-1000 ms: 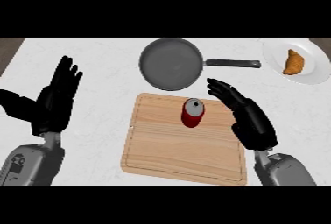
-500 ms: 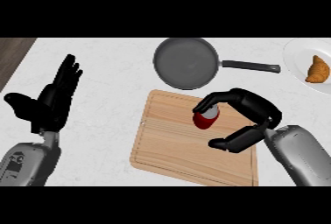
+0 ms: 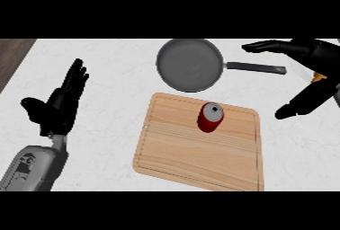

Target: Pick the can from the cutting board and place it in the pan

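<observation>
A red can (image 3: 210, 117) with a silver top stands upright on the wooden cutting board (image 3: 192, 157), in its upper middle. The dark grey pan (image 3: 190, 64) lies just beyond the board, its black handle pointing right. My right hand (image 3: 310, 54) hovers at the far right above the pan handle, open, thumb pointing down and fingers spread to the left, well clear of the can. My left hand (image 3: 60, 104) rests open at the left, fingers up.
The white counter (image 3: 100, 58) surrounds the board. A dark wooden strip (image 3: 13, 54) shows at the top left corner. Something orange (image 3: 320, 77) peeks out behind my right hand at the right edge.
My right hand was curled around the can half a second ago; now it has pulled away up and right and opened. The can remains on the board.
</observation>
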